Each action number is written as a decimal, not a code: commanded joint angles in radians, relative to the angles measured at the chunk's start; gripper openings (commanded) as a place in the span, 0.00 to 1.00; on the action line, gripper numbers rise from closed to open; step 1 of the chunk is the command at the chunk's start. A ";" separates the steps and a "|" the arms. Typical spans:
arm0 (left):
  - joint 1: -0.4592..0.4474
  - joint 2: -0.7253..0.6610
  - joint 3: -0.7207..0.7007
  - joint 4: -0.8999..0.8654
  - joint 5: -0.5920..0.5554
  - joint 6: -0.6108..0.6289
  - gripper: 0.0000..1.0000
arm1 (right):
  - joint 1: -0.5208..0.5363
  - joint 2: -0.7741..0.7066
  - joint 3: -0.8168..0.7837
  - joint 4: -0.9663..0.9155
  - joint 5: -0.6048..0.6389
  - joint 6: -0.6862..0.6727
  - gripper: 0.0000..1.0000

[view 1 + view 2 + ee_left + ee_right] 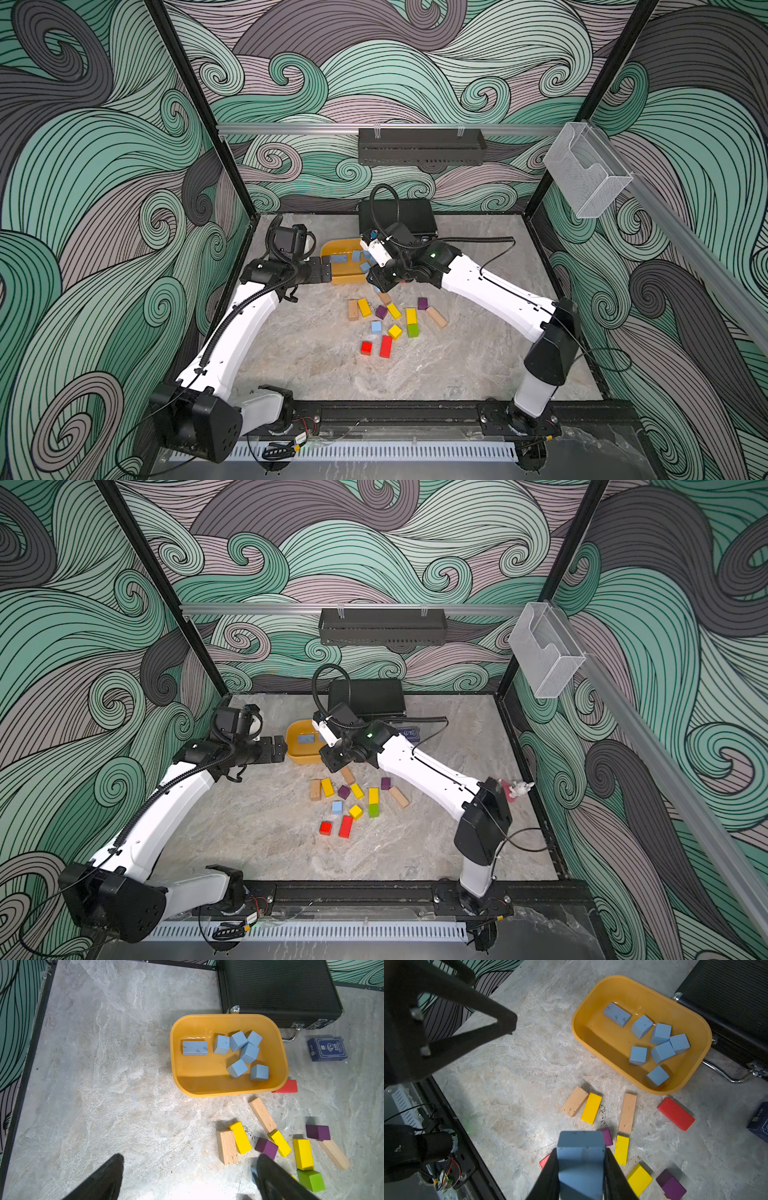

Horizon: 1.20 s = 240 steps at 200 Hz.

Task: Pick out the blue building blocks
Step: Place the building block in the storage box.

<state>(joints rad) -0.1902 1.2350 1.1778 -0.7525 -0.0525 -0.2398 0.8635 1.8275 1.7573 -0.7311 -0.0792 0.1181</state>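
On the marble surface point(478, 365), the yellow tub point(199, 1072) already carries seven blue building blocks point(249, 1053). The right tool point(581, 1169) pinches another blue brick point(580, 1147), lifted just short of the tub. The carry is in hand; next it should move over the tub and let go. The left tool point(190, 1157) hangs spread and empty. One blue cube point(376, 327) waits among the other-coloured blocks point(385, 346).
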 commanded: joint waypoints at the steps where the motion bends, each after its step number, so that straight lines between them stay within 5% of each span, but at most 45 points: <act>1: 0.029 0.017 0.037 0.031 0.022 -0.003 0.99 | -0.028 0.054 0.073 -0.033 0.009 -0.037 0.00; 240: 0.110 0.181 0.005 0.112 0.031 0.043 0.99 | -0.096 0.755 0.784 -0.023 0.030 -0.100 0.00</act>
<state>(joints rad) -0.0875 1.4113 1.1866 -0.6498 -0.0071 -0.2131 0.7700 2.5473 2.4828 -0.7593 -0.0593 0.0319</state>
